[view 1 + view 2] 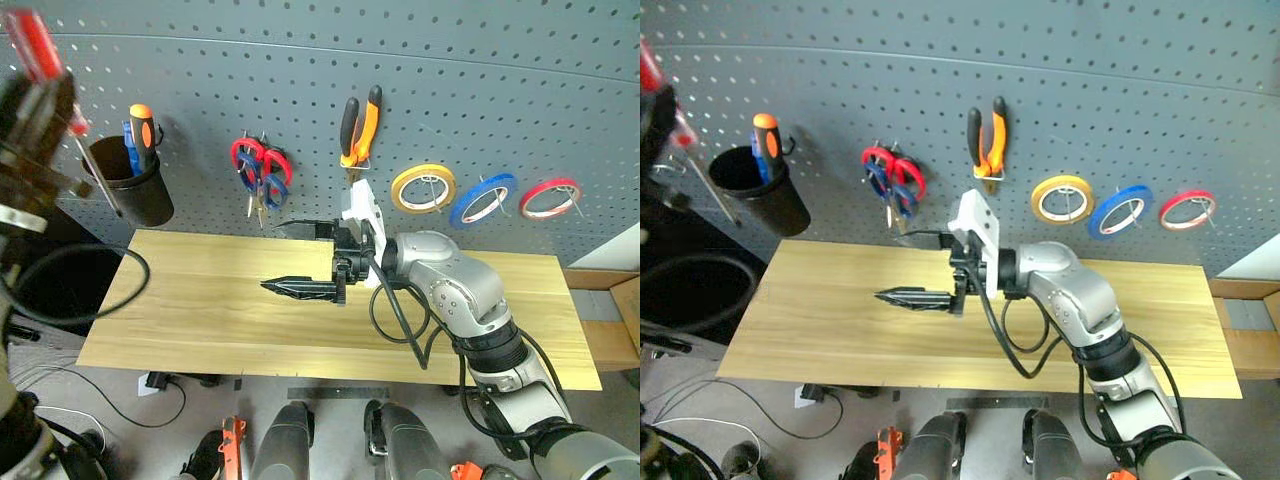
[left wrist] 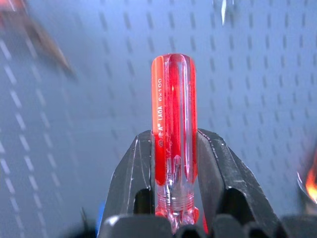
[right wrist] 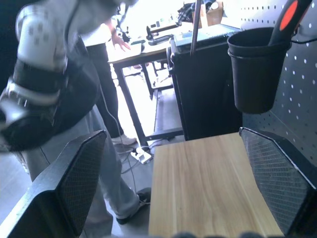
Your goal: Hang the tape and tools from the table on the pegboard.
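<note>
My left gripper [image 2: 174,138] is shut on the clear red handle of the small screwdriver [image 2: 173,124]. It holds the screwdriver [image 1: 38,48] up at the far left in front of the pegboard [image 1: 470,90], shaft slanting down. My right gripper [image 1: 292,258] hangs open and empty over the middle of the table [image 1: 200,310], pointing left. On the pegboard hang the pliers [image 1: 360,125], the blue-handled scissors [image 1: 276,172] overlapping a red-handled pair, and the blue tape [image 1: 482,198].
A black cup [image 1: 130,185] on the pegboard's left holds an orange-and-black screwdriver [image 1: 143,135]. Yellow tape [image 1: 423,187] and red tape [image 1: 549,197] flank the blue ring. A person [image 3: 106,59] stands by another table beyond the left end.
</note>
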Robot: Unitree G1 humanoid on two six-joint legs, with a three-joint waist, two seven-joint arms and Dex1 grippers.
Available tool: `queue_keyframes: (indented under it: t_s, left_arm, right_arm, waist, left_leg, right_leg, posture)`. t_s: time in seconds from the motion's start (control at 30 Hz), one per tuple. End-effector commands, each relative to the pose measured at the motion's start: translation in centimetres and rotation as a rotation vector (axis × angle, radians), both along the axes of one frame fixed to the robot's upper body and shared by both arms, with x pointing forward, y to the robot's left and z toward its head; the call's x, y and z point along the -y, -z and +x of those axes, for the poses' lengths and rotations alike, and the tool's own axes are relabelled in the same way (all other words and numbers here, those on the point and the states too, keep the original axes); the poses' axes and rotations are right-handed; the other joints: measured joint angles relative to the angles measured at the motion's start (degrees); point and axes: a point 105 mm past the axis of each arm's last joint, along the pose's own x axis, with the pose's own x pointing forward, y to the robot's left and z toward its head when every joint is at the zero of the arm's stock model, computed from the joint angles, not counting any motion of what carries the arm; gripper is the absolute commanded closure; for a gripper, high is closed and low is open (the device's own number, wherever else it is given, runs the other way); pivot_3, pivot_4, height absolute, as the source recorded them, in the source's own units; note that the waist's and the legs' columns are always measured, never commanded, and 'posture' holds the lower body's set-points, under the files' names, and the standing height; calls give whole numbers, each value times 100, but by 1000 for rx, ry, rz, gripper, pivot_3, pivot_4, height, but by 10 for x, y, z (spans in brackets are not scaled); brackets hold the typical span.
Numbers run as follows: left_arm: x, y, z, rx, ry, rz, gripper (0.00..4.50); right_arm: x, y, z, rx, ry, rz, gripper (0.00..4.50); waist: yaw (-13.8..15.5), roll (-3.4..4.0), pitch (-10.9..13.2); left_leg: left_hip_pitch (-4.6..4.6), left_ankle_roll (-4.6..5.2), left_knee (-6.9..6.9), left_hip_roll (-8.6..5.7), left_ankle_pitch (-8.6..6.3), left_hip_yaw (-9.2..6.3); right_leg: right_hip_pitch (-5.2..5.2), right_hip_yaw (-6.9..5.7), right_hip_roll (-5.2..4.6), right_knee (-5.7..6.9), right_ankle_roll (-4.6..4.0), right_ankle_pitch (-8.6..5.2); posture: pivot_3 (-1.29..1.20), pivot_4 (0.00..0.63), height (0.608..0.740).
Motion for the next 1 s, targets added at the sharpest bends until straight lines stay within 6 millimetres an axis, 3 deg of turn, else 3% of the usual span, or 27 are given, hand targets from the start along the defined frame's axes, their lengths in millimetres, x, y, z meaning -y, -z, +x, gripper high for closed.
queue_keyframes:
  t_s: [0.03, 0.27, 0.4, 0.57, 0.7, 0.87, 1.0]
  left_arm:
    - [-23, -24, -3, 112, -96, 7, 3680]
    - [-36, -45, 21, 202, -64, -4, 3680]
    - [-42, -47, 38, 210, -63, -3, 3680]
    - [-37, -28, 65, 154, -40, 42, 3680]
    - [-46, -11, 85, 77, -65, -10, 3680]
    - [-44, 5, 94, 38, -54, -5, 3680]
    - [-38, 11, 89, 32, 10, -13, 2291]
  right_arm:
    - [-2, -6, -6, 29, -27, 27, 0]
    - [-1, -7, -8, 28, -24, 18, 0]
    - [1, -4, -8, 20, -11, 7, 0]
    - [3, -4, -10, 14, 3, 4, 0]
    - [5, -4, -9, 7, 18, 0, 0]
    - [6, -4, -10, 2, 25, -4, 0]
    - [6, -4, -9, 2, 32, -10, 0]
  waist:
    - [0, -2, -5]
    - [12, -14, -12]
    - [-12, -14, -12]
    - [-36, -14, -12]
    - [-52, -14, -11]
    - [-127, -14, -11]
    - [-166, -14, -11]
  left_leg:
    - [3, 0, -3, 0, 0, 1]
    - [6, -4, 9, 2, 3, -2]
    - [7, -4, 18, -2, 2, 4]
    - [7, -3, 42, 0, 2, 4]
    - [6, 0, 66, 0, 1, 4]
    - [7, 2, 71, 1, 1, 0]
    - [6, 2, 71, 0, 1, 1]
  right_leg:
    - [0, 1, 2, 0, 0, 0]
    - [0, -3, 4, 20, 0, 0]
    - [-5, 2, 1, 44, 0, 0]
    - [-9, 3, 2, 70, -1, 0]
    - [-7, 5, 3, 85, 0, 0]
    - [-7, 4, 4, 94, -1, 0]
    - [-7, 5, 2, 92, -1, 0]
  posture:
    - [211, 175, 740]
    - [187, 195, 740]
    - [169, 206, 740]
    - [151, 215, 740]
    - [140, 223, 740]
    - [129, 221, 740]
    - [122, 220, 740]
